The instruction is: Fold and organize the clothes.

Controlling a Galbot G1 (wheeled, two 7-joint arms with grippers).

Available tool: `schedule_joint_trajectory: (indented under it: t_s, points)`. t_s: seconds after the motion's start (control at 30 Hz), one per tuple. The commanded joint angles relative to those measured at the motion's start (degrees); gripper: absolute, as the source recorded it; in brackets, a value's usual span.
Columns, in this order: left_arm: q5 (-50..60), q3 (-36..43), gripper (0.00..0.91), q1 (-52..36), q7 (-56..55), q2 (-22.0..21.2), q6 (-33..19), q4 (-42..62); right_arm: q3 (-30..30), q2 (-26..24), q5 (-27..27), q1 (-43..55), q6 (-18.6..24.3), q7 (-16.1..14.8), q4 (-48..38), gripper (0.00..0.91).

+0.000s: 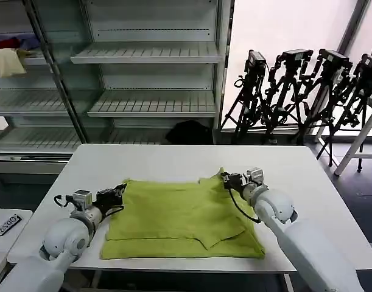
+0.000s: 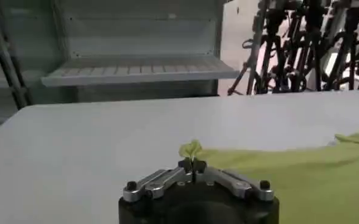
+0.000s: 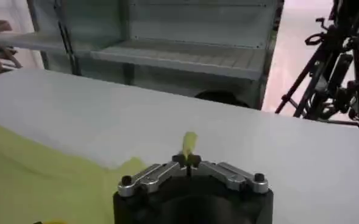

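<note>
Your left gripper (image 1: pixel 120 193) sits low over the white table (image 1: pixel 173 159) at the T-shirt's (image 1: pixel 179 219) far left corner, fingers clenched on a small pinch of green cloth; in the left wrist view you see that tuft (image 2: pixel 190 148) poking up between the closed fingertips of the gripper (image 2: pixel 191 163). The T-shirt lies flat in the middle of the table, toward the near edge, partly folded, with a flap lying over its lower right part. Your right gripper (image 1: pixel 227 179) is at the shirt's far right corner, likewise pinched shut on the fabric, which rises there in a small peak; the right wrist view shows a green tip (image 3: pixel 189 142) sticking out of the shut gripper (image 3: pixel 188 160). Behind the table stand bare shelves (image 1: pixel 149 55), and to the right a row of black tripods (image 1: pixel 295 91)
</note>
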Motion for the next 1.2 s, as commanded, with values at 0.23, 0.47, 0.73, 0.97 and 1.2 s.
schedule_joint_trajectory:
  t_s: [0.23, 0.47, 0.73, 0.97, 1.2]
  points:
    - [1.20, -1.68, 0.000, 5.62, -1.27, 3.30, 1.23, -8.90, 4.83, -6.47, 1.60, -7.93, 0.08, -0.36, 12.16, 0.000]
    - [2.70, -2.57, 0.000, 8.25, -2.11, 3.95, 2.82, -12.61, 7.63, -8.28, 1.41, -14.41, 0.13, -1.09, 16.22, 0.000]
    - [5.42, -2.70, 0.010, 11.21, -2.24, 4.30, 2.91, -14.67, 10.11, -8.87, 0.70, -21.00, 0.37, -1.85, 18.81, 0.000]
    - [6.75, -4.08, 0.010, 16.12, -3.34, 4.59, 3.04, -17.53, 12.71, -9.99, -0.32, -27.09, 1.31, -2.88, 20.83, 0.000]
    - [8.74, -4.40, 0.010, 19.40, -3.74, 3.88, 3.05, -18.68, 15.79, -12.49, -0.18, -31.74, 2.20, -4.01, 23.32, 0.000]
